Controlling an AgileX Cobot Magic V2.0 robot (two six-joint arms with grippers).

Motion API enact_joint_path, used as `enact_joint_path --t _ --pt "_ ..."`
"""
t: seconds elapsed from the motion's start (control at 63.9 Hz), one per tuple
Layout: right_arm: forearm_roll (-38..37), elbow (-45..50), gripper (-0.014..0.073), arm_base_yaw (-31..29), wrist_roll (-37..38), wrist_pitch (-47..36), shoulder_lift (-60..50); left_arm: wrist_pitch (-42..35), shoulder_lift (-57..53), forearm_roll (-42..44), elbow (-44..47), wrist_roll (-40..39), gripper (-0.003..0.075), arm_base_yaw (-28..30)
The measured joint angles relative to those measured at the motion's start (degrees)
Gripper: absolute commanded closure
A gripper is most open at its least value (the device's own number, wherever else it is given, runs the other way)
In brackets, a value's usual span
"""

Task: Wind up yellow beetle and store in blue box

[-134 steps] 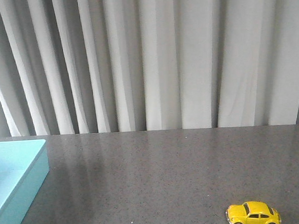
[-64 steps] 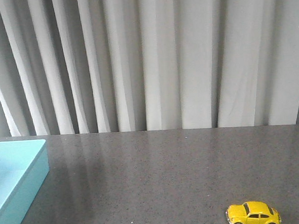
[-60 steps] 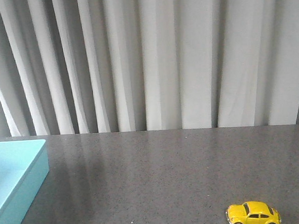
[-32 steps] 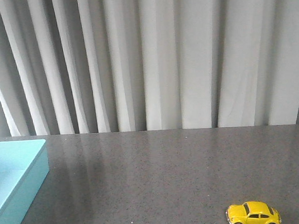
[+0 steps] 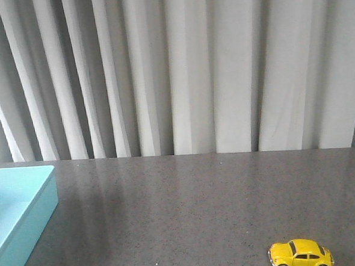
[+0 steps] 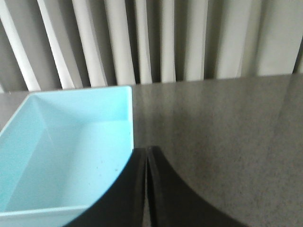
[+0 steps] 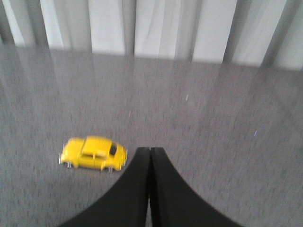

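The yellow beetle (image 5: pixel 300 254) stands on its wheels near the front right of the dark table, side-on in the front view. In the right wrist view the beetle (image 7: pixel 93 153) lies well away from my raised right gripper (image 7: pixel 150 150); that gripper is shut with nothing in it. The blue box (image 5: pixel 16 212) sits at the left edge of the table, empty. My left gripper (image 6: pixel 146 149) is shut and empty, hovering by the corner of the blue box (image 6: pixel 71 151). Neither arm shows in the front view.
A dark speckled tabletop (image 5: pixel 182 211) stretches between box and car. Pale grey curtains (image 5: pixel 180 72) hang behind the table's back edge.
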Motion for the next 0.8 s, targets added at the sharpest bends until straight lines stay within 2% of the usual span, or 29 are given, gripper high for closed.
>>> enact_joint_path --t 0.188,0.36,0.439,0.532,0.611,0.752,0.799 --pt "0.0 -0.1 0.0601 0.0 0.0 6.5 7.3 5.9 8.4 0.0 0.0 0.0 0.0726 0.0" --pt "0.0 -0.1 0.0594 0.0 0.0 8.1 10.4 6.3 12.9 0.0 0.0 0.0 0.0722 0.0" --pt "0.0 -0.1 0.0557 0.0 0.0 8.1 11.3 6.3 14.3 0.0 0.0 0.0 0.0704 0.0" --pt "-0.1 -0.1 0.0466 0.0 0.0 8.2 12.1 6.3 15.4 0.0 0.0 0.0 0.0634 0.0" --pt "-0.1 -0.1 0.0338 0.0 0.0 8.2 12.7 6.4 15.9 0.0 0.0 0.0 0.0552 0.0" --pt "-0.2 -0.1 0.0104 0.0 -0.1 8.2 13.3 6.2 16.0 0.0 0.0 0.0 0.0329 0.0" --pt "-0.2 -0.1 0.0044 0.0 -0.1 8.2 13.3 6.0 16.0 0.0 0.0 0.0 0.0283 0.0"
